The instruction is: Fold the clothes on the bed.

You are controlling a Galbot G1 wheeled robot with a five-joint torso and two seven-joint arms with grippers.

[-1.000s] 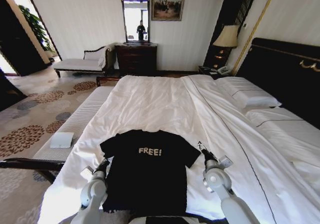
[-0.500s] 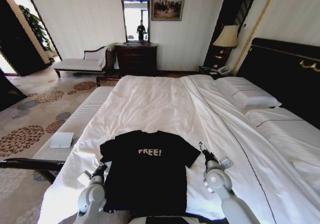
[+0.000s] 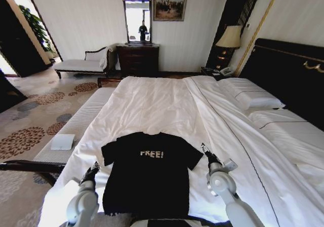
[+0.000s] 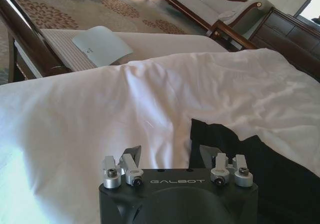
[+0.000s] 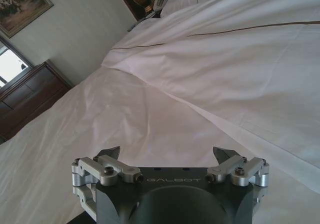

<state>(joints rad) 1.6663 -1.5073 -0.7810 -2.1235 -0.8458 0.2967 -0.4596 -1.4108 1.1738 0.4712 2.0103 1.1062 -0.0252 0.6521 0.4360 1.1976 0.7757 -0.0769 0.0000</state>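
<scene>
The clothes, one black T-shirt (image 3: 149, 176) with white "FREE!" lettering, lie flat and spread out near the foot of the bed (image 3: 167, 105), on its white duvet. My left gripper (image 3: 93, 168) hovers over the duvet just outside the shirt's left sleeve, open with nothing in it. In the left wrist view this left gripper (image 4: 170, 155) stands over white duvet, with the black sleeve edge (image 4: 235, 151) beside one finger. My right gripper (image 3: 204, 149) sits by the right sleeve tip, open. The right wrist view has the right gripper (image 5: 168, 155) over bare white duvet (image 5: 165, 109).
A long white bench (image 3: 81, 120) runs along the bed's left side with a white folded item (image 3: 62, 142) on it. A dark wood rail (image 3: 30, 166) lies near my left arm. Pillows (image 3: 255, 99) and a dark headboard (image 3: 288, 70) are on the right.
My left arm has drawn back and out to the left, away from the shirt's left side. The shirt and the right arm have stayed where they were.
</scene>
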